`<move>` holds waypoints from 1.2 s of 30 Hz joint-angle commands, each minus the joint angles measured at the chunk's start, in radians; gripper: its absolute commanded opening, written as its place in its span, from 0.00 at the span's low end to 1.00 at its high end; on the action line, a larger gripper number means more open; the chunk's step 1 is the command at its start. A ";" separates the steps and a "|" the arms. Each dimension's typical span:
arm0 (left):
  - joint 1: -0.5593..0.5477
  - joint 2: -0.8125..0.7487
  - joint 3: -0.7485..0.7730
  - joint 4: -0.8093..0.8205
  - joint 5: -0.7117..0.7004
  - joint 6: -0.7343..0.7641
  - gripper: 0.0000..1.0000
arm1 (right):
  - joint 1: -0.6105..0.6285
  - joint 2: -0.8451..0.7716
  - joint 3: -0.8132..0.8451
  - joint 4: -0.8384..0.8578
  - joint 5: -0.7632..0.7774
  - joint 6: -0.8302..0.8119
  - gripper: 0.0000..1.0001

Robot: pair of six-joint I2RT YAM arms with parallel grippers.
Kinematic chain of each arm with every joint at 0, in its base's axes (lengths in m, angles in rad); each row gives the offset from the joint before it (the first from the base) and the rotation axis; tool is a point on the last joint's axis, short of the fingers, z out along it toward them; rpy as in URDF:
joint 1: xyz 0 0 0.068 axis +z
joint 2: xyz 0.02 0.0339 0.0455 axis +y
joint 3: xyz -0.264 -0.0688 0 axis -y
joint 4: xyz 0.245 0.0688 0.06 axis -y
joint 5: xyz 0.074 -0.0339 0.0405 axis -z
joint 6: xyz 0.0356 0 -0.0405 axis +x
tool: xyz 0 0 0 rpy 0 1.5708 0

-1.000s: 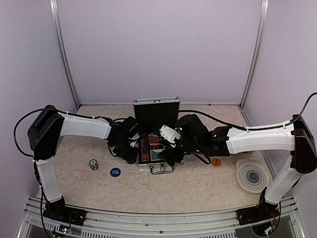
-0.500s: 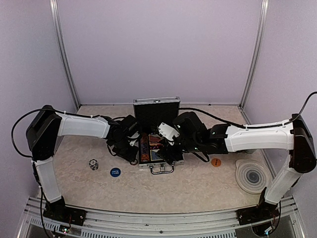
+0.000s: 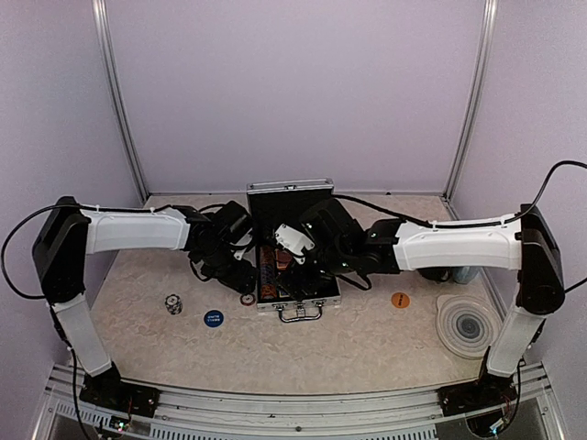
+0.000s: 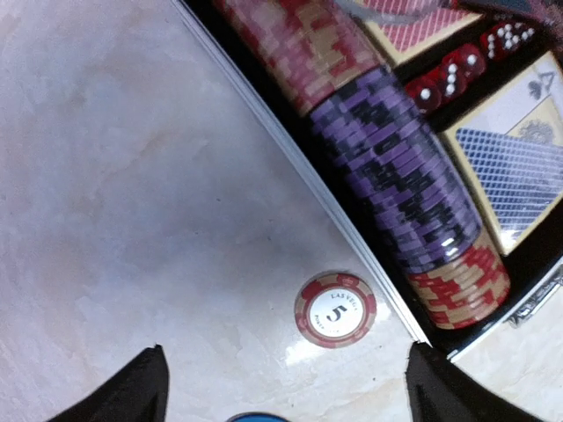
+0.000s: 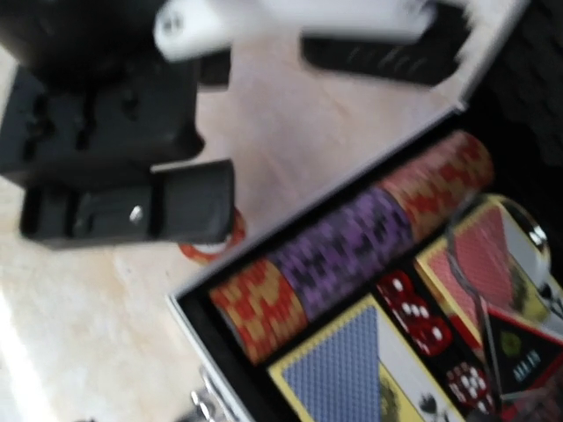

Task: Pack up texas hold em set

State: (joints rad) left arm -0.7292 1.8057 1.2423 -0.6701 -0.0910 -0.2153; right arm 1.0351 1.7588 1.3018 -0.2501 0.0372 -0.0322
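**Case open, one chip outside its rim**

The worktop runs wide in front of the silver case. The right gripper has its jaws wide over the case's interior. The left gripper, jaws wide and holding nothing, hangs above a red chip just outside the case's left rim.

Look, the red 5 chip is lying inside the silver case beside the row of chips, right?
No. The red 5 chip lies on the table, just outside the silver case, beside the row of chips. The left wrist view shows it.
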 commanded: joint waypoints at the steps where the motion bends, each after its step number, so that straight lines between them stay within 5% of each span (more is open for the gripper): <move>1: 0.049 -0.145 -0.011 0.013 -0.032 -0.026 0.99 | 0.024 0.105 0.127 -0.104 -0.036 -0.028 0.91; 11: 0.282 -0.365 -0.192 0.170 0.010 -0.092 0.99 | 0.085 0.409 0.535 -0.361 -0.036 -0.121 0.88; 21: 0.380 -0.476 -0.292 0.260 0.029 -0.102 0.99 | 0.088 0.678 0.910 -0.517 -0.120 -0.165 0.86; 36: 0.402 -0.500 -0.319 0.292 0.037 -0.107 0.99 | 0.062 0.776 0.919 -0.453 -0.220 -0.064 0.87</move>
State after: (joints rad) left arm -0.3351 1.3323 0.9333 -0.4065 -0.0601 -0.3138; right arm 1.1030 2.5023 2.2139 -0.7269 -0.1238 -0.1356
